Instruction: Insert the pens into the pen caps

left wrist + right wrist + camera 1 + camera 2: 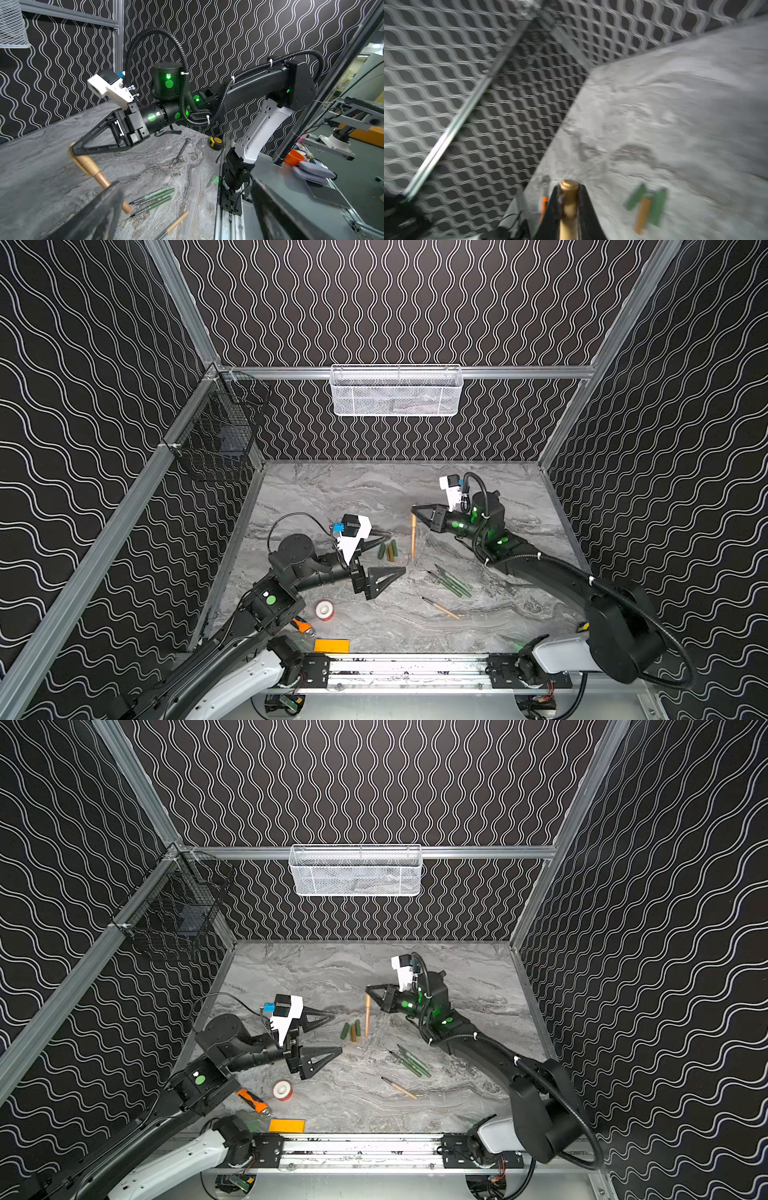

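Claw on my right (413, 509) grips the thick top of a tan stick-like pen (413, 539) hanging over the grey marbled tabletop (332, 489); my left claw (397, 552) gapes wide beside three stubby green-and-mustard plastic caps (387, 551); slim green pens (453, 583) lie nearby

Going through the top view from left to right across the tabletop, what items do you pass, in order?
orange-handled tool → tape roll → three pen caps → tan pen gripped by the right gripper → green pens. The yellow block and the loose tan pen overlap others, so they are left out.
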Tool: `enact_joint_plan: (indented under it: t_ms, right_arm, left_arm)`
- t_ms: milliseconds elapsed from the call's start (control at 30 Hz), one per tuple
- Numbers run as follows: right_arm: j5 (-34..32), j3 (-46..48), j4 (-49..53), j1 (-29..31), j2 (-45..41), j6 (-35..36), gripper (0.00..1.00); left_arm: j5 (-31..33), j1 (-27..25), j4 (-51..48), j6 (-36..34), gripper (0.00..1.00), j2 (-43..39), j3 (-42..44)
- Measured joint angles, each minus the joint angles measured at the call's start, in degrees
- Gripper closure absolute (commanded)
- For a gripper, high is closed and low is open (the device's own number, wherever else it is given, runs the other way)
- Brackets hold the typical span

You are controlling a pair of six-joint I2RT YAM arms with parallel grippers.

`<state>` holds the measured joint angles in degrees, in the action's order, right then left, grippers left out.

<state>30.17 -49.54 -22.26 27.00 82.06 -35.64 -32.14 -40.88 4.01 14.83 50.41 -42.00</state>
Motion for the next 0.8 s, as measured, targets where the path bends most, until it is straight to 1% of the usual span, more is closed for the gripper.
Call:
enact_joint_plan:
  t_ms: [100, 133, 233, 367, 500, 600, 667, 733, 800]
  right_arm:
    - [0.5, -2.9, 8.0, -6.4, 3.9, 4.9, 0.88]
    - [-0.1, -4.5, 11.3, -8.6, 5.3, 7.1, 0.88]
    - [-2.9, -9.8, 19.4, -12.5, 9.4, 13.1, 0.88]
    - [-10.7, -18.3, 30.6, -16.6, 17.3, 21.5, 0.88]
    - [-20.3, -26.6, 40.8, -18.1, 26.4, 27.7, 0.88]
    - [-26.2, -30.1, 46.1, -19.1, 32.2, 30.9, 0.88]
    - [-30.6, -31.0, 48.6, -19.8, 34.4, 32.3, 0.87]
    - [-33.1, -32.0, 49.5, -20.5, 35.5, 33.6, 0.87]
    - [-37.1, -33.1, 49.7, -20.8, 36.6, 34.9, 0.86]
  left_arm:
    - [1.1, 0.0, -2.9, -0.2, 0.01, -2.1, -0.1]
    - [1.7, 0.0, -4.2, -0.4, 0.01, -2.9, -0.2]
    - [3.1, 0.0, -7.2, -1.6, 0.01, -5.0, -0.6]
    - [5.4, 0.0, -11.6, -3.1, 0.01, -7.7, -1.6]
    - [7.0, 0.0, -14.9, -4.5, 0.01, -8.9, -2.4]
    - [7.8, 0.0, -17.7, -4.9, 0.01, -9.2, -2.7]
    - [8.0, 0.0, -19.5, -5.5, 0.01, -9.6, -3.0]
    - [8.9, 0.0, -21.2, -6.1, 0.01, -10.4, -3.2]
    - [9.2, 0.0, -22.6, -6.6, 0.01, -11.0, -3.3]
